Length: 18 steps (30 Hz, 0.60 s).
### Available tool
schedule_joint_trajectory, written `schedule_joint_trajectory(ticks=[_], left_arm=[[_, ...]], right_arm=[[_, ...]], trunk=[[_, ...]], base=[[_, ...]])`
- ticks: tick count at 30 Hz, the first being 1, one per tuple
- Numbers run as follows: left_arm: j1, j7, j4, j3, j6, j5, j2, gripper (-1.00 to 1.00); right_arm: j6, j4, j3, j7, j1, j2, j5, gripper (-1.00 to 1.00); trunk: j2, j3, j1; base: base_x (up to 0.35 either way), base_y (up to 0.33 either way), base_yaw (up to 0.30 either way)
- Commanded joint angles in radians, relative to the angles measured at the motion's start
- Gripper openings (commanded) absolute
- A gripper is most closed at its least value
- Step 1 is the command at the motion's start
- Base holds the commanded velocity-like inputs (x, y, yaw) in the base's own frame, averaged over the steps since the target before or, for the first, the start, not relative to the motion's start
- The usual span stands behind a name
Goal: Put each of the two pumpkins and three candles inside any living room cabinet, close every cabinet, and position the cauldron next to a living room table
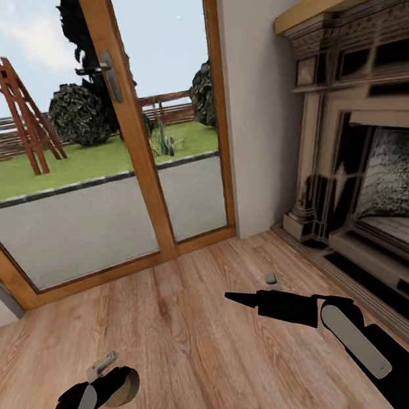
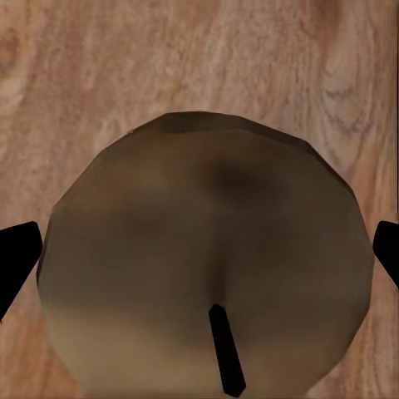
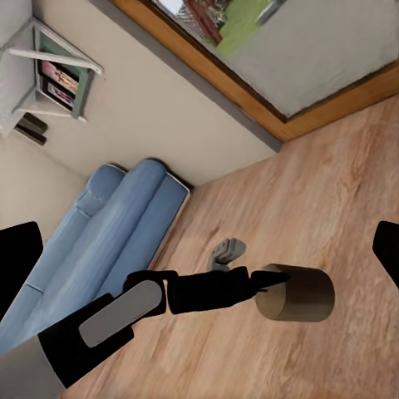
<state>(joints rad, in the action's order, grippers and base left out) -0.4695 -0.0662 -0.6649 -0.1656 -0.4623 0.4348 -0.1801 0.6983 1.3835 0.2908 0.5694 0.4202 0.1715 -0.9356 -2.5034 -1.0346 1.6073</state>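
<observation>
Left gripper [image 1: 121,385] clamped a squat, round tan-brown candle [image 2: 208,258] (black wick) over plank floor [image 1: 207,337]; right gripper [image 1: 237,297] state unclear

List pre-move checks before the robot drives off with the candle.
1. Candle gripped by left gripper: ok, a fingertip at each side.
2. Right gripper free: ok, open and empty.
3. Cabinet located: cannot tell; the head view faces the glass door.
4. Room beside the fireplace for the right arm: cannot tell.
5. Sofa apart from the left arm: ok.
</observation>
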Motion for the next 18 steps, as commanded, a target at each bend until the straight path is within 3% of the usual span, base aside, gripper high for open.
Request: schedule_joint_trajectory(ticks=[1,8,12,18], left_arm=[[0.000,-0.007,-0.002,0.000,-0.006,0.010,0.000,-1.00],[0.000,-0.008,-0.002,0.001,-0.006,0.010,0.001,-1.00],[0.000,-0.009,-0.002,0.001,-0.006,0.010,0.002,-1.00],[0.000,-0.009,-0.004,0.000,-0.006,0.010,0.002,-1.00]], right_arm=[[0.004,0.000,0.001,-0.001,0.001,0.001,-0.005,1.00],[0.004,0.000,0.001,0.000,0.000,0.002,-0.005,1.00],[0.004,0.000,0.001,-0.001,0.001,0.000,-0.005,1.00],[0.004,0.002,0.001,0.000,0.001,0.002,-0.005,1.00]], trunk=[[0.000,0.003,-0.001],[0.002,0.030,-0.004],[0.003,0.046,-0.006],[0.003,0.045,-0.006]], base=[[0.000,0.000,0.000],[-0.223,0.000,-0.003],[-0.328,0.000,-0.147],[-0.074,0.000,-0.057]])
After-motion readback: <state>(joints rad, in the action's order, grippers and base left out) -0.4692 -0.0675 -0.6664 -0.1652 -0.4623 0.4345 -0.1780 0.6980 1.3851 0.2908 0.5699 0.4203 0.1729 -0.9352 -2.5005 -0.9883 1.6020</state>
